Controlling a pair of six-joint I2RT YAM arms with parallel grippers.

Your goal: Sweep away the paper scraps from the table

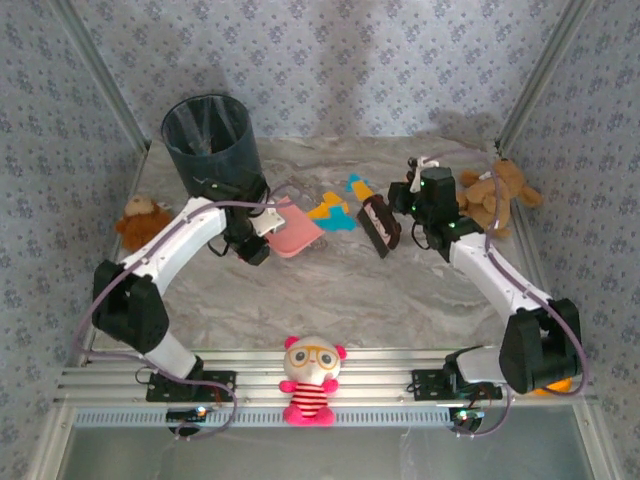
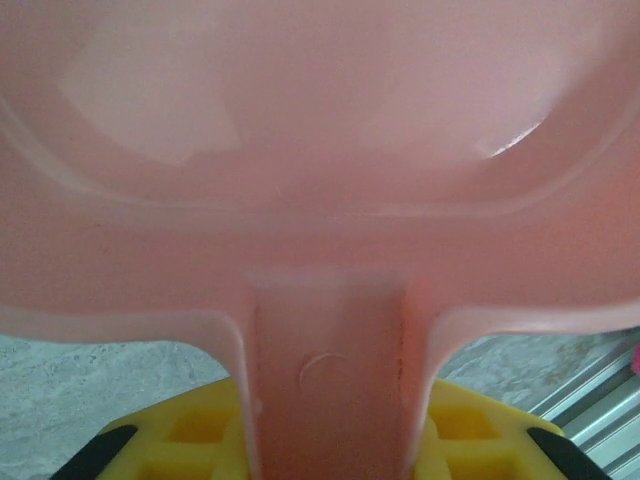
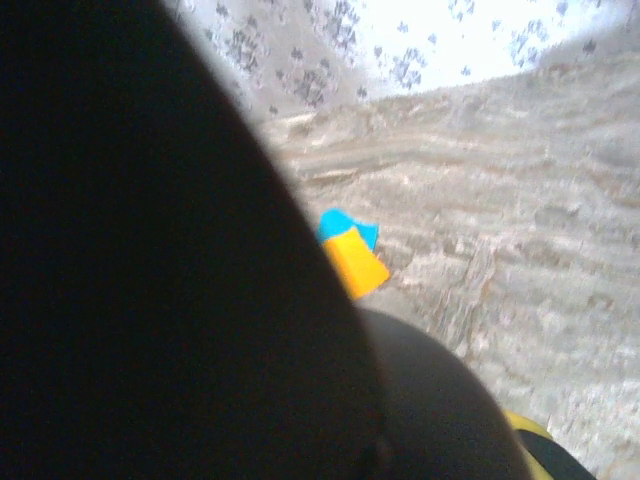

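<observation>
Enclosure with blue-grey floral walls (image 1: 330,60); the table (image 1: 330,295) is grey-white marbled.

Left gripper (image 1: 258,238): jaws closed tight on the handle of a pink dustpan (image 1: 295,238). The left wrist view confirms the handle clamped between yellow pads (image 2: 470,430).

Right gripper (image 1: 408,205): jaws partly closed, carrying a dark brush (image 1: 380,226) whose long axis runs near-to-far across the table.

The paper scraps (image 1: 335,212), orange and teal, lie in a cluster between the two tools. They are just to the left of the right jaws' brush, and just ahead of the left jaws at the dustpan's lip. One teal piece (image 1: 355,185) lies slightly farther back.

Assessment: the right arm is the working side. A leftward stroke, broadside on, should carry the scraps into the pan.
</observation>
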